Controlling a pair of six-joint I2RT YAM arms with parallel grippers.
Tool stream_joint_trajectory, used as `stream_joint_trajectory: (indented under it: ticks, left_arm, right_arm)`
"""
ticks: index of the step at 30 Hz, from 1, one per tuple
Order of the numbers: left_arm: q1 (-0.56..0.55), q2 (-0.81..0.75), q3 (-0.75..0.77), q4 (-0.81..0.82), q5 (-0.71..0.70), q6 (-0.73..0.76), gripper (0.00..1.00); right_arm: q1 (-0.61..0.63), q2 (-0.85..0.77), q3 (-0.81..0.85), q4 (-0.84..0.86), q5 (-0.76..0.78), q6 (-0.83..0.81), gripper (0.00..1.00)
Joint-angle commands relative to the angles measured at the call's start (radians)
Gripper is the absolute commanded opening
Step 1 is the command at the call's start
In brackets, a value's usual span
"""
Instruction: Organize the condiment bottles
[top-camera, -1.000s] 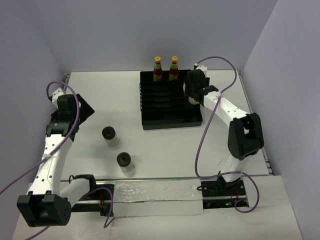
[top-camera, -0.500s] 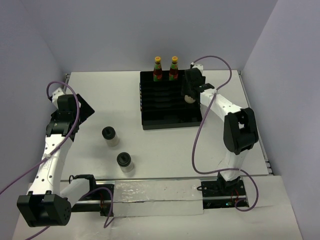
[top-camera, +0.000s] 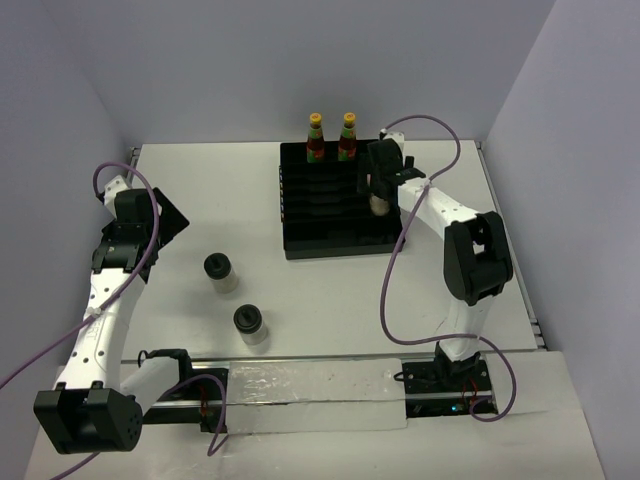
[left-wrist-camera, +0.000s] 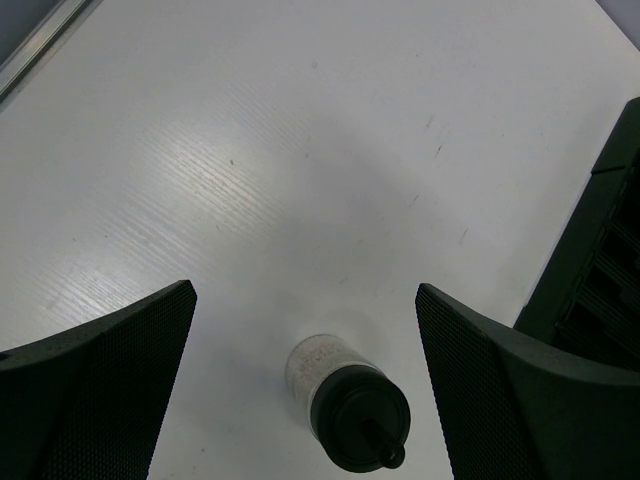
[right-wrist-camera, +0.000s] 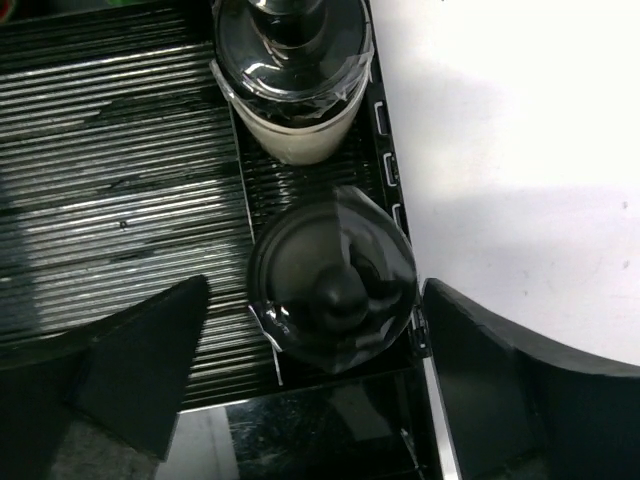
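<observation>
Two sauce bottles (top-camera: 315, 135) (top-camera: 348, 135) with yellow caps stand at the back of the black slotted tray (top-camera: 330, 243). My right gripper (top-camera: 377, 187) hangs over the tray's right column, open. In the right wrist view a black-lidded jar (right-wrist-camera: 332, 278) stands in the tray (right-wrist-camera: 120, 150) between the spread fingers (right-wrist-camera: 520, 390), free on both sides, with a second jar (right-wrist-camera: 293, 70) just beyond it. Two more jars (top-camera: 219, 270) (top-camera: 250, 323) stand on the white table. My left gripper (top-camera: 163, 217) is open above the table; one jar (left-wrist-camera: 345, 405) shows low between its fingers (left-wrist-camera: 100, 380), untouched.
The tray's right edge meets bare white table (right-wrist-camera: 520, 150). The tray's corner (left-wrist-camera: 600, 270) shows at the right of the left wrist view. Purple cables loop off both arms. A metal rail runs along the near table edge (top-camera: 300, 380).
My right gripper has opened and let go of the jar, which now stands in the tray's right column. The right arm shifted slightly left. The left arm has not moved.
</observation>
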Motion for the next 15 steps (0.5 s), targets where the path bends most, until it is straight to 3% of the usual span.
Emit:
stream_joint_trajectory:
  ticks: [1,9,12,15]
  left_arm:
    - [0.01,-0.002,0.032,0.019,0.005,0.013,0.99]
    - [0.01,-0.006,0.038,0.02,0.01,0.007,0.99]
    - [0.01,-0.006,0.035,0.023,0.001,0.005,0.99]
    - [0.01,-0.003,0.042,0.014,-0.011,0.004,0.99]
  right_arm:
    - [0.003,-0.113,0.014,0.028,0.023,-0.001,1.0]
    - [0.127,-0.353,-0.014,-0.015,0.083,-0.027,1.0]
    - [0.227,-0.42,-0.061,-0.019,0.06,-0.018,1.0]
    - [0.454,-0.485,-0.123,0.008,-0.022,0.006,1.0]
